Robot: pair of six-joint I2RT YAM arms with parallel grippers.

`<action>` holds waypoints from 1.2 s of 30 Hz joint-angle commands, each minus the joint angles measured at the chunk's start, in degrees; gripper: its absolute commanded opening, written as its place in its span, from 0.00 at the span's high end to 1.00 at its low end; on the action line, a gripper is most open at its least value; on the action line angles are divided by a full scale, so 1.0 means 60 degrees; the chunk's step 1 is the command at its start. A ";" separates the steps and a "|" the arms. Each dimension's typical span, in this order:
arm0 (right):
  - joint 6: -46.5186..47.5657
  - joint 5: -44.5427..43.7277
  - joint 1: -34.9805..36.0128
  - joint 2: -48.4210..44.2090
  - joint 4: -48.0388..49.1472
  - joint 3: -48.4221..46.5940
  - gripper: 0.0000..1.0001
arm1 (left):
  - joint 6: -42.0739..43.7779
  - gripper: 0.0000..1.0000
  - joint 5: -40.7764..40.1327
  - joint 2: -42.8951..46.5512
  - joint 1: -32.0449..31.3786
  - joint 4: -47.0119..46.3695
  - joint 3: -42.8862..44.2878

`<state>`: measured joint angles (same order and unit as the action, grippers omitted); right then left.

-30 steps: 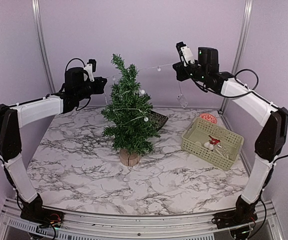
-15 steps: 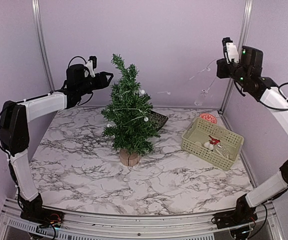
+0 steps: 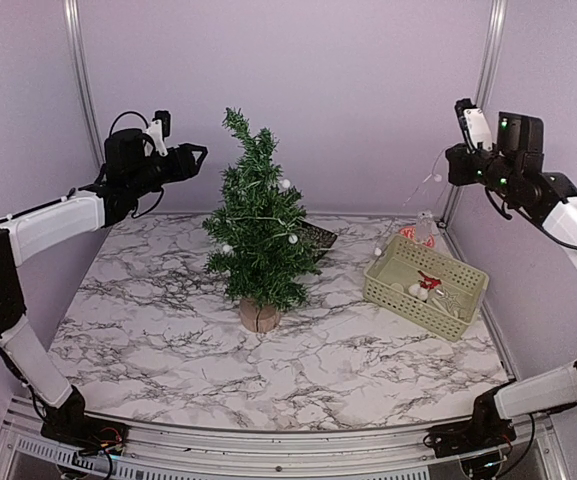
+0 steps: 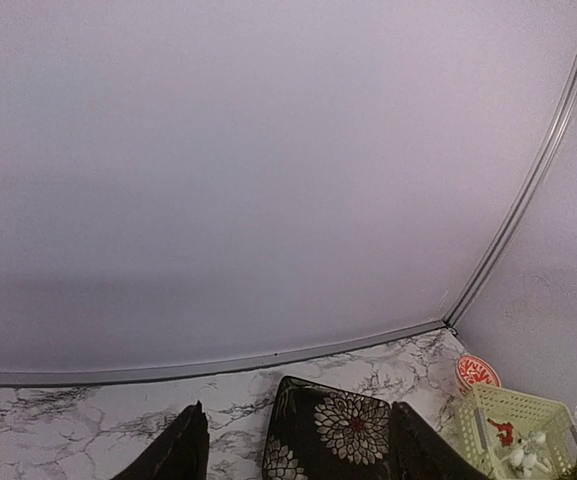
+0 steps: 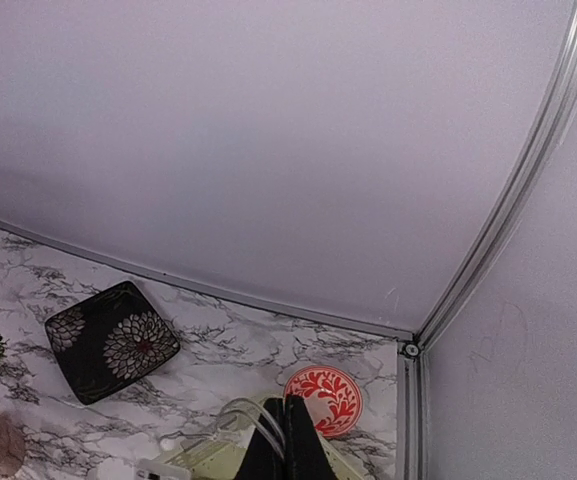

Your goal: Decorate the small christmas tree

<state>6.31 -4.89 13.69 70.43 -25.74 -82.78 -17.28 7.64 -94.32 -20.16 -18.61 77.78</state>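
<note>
The small christmas tree [image 3: 258, 225] stands mid-table on its log-slice base [image 3: 260, 316], with a few white beads among its branches. My left gripper [image 3: 198, 155] hovers open and empty, up to the left of the treetop. In the left wrist view, the left gripper [image 4: 298, 455] holds nothing between its dark fingers. My right gripper [image 3: 452, 168] is high at the right, shut on a thin clear light string [image 3: 426, 215] that hangs down toward the basket. The right wrist view shows the right gripper [image 5: 288, 445] pinching the wire loops [image 5: 251, 412].
A pale green basket [image 3: 400, 297] holding small ornaments sits at the right. A red patterned dish [image 3: 417, 236] lies behind it, and a black flowered plate [image 4: 328, 435] lies behind the tree. Metal frame posts stand in both back corners.
My left gripper opened, let go of the light string and drew back left from the tree. The right arm swung right with the string, which now hangs by the basket.
</note>
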 commanded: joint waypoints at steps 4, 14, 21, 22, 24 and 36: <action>0.0378 0.0997 0.0040 -0.0890 -0.0863 -0.1914 1.00 | 0.1154 0.39 -0.0061 0.2188 -0.0287 0.0771 -0.1089; 0.0749 0.3626 0.0082 -0.1035 -0.3216 -0.3853 1.00 | 0.3552 0.41 -0.1352 0.3785 -0.2583 0.2846 -0.0968; 0.0727 0.5425 0.0625 -0.1843 -0.4347 -0.3456 1.00 | 0.4212 0.43 -0.1605 0.4371 -0.3976 0.3480 -0.1075; 0.0711 0.5850 0.0656 -0.1946 -0.4457 -0.3458 1.00 | 0.4289 0.43 -0.1577 0.4405 -0.4178 0.3519 -0.1086; 0.0559 0.6302 0.0722 -0.2155 -0.4513 -0.3502 1.00 | 0.4371 0.44 -0.1419 0.4390 -0.4604 0.3534 -0.1077; -0.1581 0.9432 0.1205 -0.2845 -0.3542 -0.2817 1.00 | 0.5527 0.48 -0.0598 0.2546 -0.7956 0.3582 0.0065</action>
<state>3.53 43.40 19.84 54.26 -51.07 -101.34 12.14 3.27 -75.75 -63.51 2.22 74.26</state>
